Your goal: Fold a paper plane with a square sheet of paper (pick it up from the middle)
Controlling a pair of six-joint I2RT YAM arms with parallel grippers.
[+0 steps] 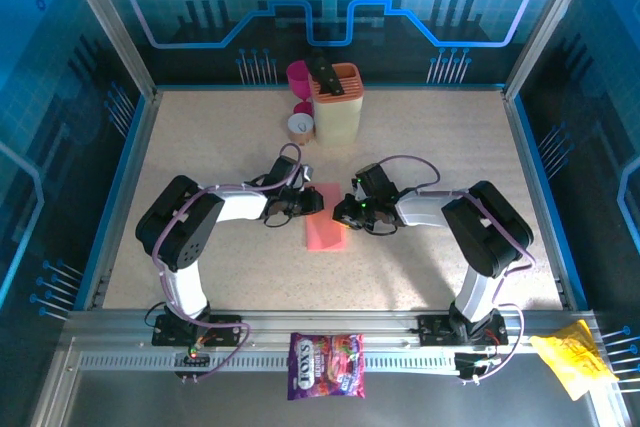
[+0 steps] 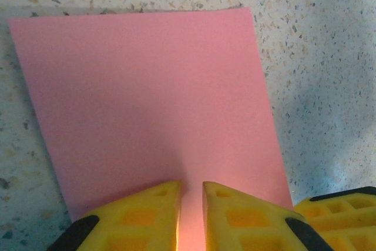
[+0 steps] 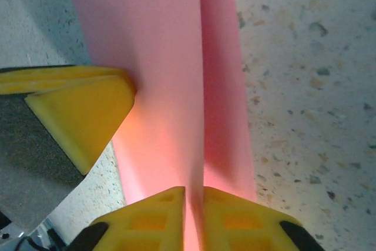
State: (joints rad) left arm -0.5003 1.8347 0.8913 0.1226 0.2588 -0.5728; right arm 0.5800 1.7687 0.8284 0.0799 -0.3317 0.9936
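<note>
The square sheet of paper, salmon pink, lies mid-table between both grippers. In the left wrist view it spreads flat ahead of my left gripper, whose yellow fingers stand a narrow slit apart over it with pink paper in the slit. From the right wrist, a raised lengthwise ridge of the sheet runs into my right gripper, which is closing on it. A left finger touches the sheet's left edge. From above, the left gripper and right gripper flank the paper's middle.
A beige holder, a magenta cup and a small roll stand at the back centre. A purple candy bag and a yellow packet lie on the near rail. Blue walls enclose the speckled table.
</note>
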